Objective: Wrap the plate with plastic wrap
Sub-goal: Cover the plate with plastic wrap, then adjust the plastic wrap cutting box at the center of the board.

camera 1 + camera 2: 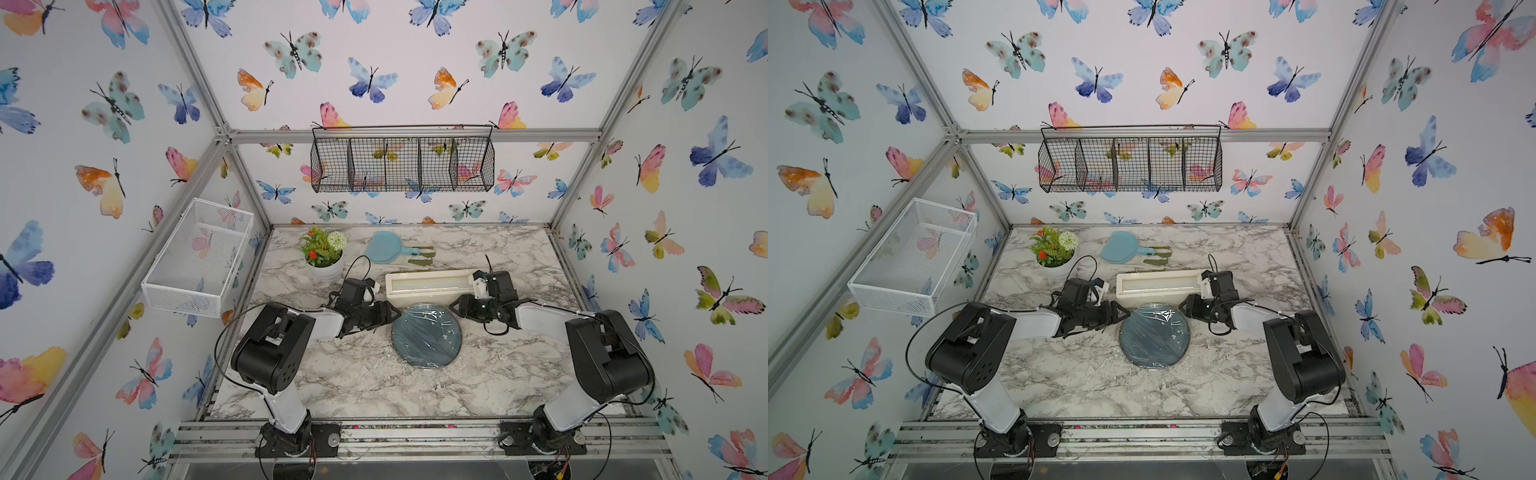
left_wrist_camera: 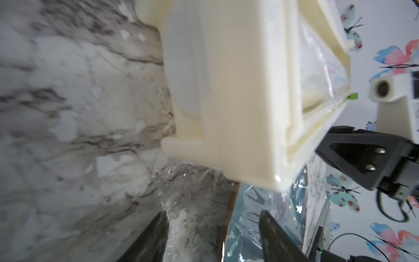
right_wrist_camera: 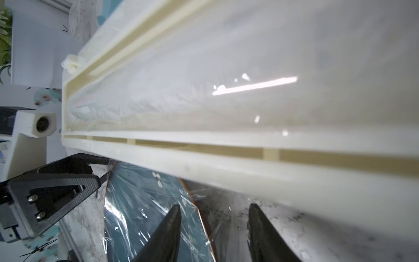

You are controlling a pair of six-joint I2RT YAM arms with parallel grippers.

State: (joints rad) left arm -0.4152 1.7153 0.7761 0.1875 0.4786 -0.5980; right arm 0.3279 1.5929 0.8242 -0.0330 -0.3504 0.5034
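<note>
In both top views the dark teal plate (image 1: 427,336) (image 1: 1154,337) lies flat on the marble table under crinkly clear plastic wrap (image 1: 434,326) (image 1: 1163,322). The cream dispenser box (image 1: 430,286) (image 1: 1158,284) lies just behind it. My left gripper (image 1: 392,313) (image 2: 213,213) is at the plate's left back edge. It is open, and its fingers straddle the brownish rim. My right gripper (image 1: 455,308) (image 3: 215,206) is at the right back edge, also open across the rim. Film spreads past the plate (image 2: 244,226) (image 3: 140,204) onto the table. Neither gripper clamps anything.
A potted plant (image 1: 324,254), a light-blue paddle (image 1: 384,248) and green-handled utensils (image 1: 422,257) stand at the back of the table. A white mesh basket (image 1: 197,257) hangs on the left wall and a black wire basket (image 1: 401,160) on the back wall.
</note>
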